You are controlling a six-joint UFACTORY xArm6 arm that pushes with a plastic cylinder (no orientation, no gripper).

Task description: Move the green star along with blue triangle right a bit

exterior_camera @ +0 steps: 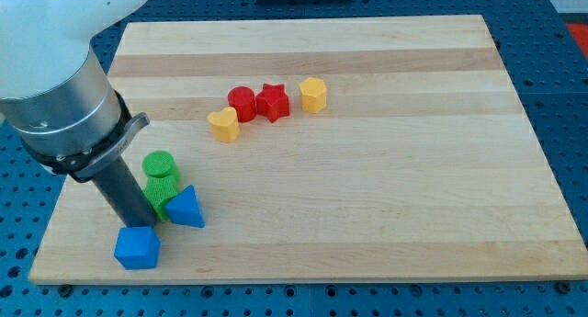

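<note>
My tip (140,221) rests on the wooden board (367,216) near its lower-left corner, touching the left side of the green star (162,196); I am a bare rod, so nothing is grasped. The star is partly hidden behind the rod, and I cannot tell which way its arms point. The blue triangle (185,208) sits against the star's lower right, its apex pointing toward the view's top and its base lying roughly left to right. A green cylinder (159,164) stands just above the star, touching or nearly touching it. A blue block (138,248), chunky and many-sided, lies just below my tip, close to the board's bottom edge. Farther up, near the middle, a row runs left to right: yellow block (222,125), red cylinder (243,103), red star (272,101), yellow block (313,94). To the right of the triangle the board is open wood all the way to the right edge. The left and bottom edges are near this cluster.
</note>
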